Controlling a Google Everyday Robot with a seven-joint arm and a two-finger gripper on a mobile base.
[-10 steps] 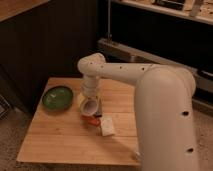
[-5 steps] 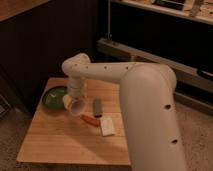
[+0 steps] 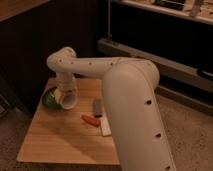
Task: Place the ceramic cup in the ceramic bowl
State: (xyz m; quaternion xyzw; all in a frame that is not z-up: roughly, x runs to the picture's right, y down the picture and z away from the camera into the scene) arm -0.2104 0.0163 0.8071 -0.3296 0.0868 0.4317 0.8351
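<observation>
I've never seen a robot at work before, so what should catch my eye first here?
The huge white robot arm fills the foreground, bending back over the light wooden table. At its far end the gripper carries a pale ceramic cup tilted right at the edge of the glossy green ceramic bowl at the table's back left. A small orange-red object lies mid-table.

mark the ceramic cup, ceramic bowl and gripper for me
ceramic cup (image 3: 69,101): camera view, on its pale outer wall.
ceramic bowl (image 3: 48,98): camera view, on the visible green left rim.
gripper (image 3: 66,93): camera view, at the arm's end where it meets the cup.
</observation>
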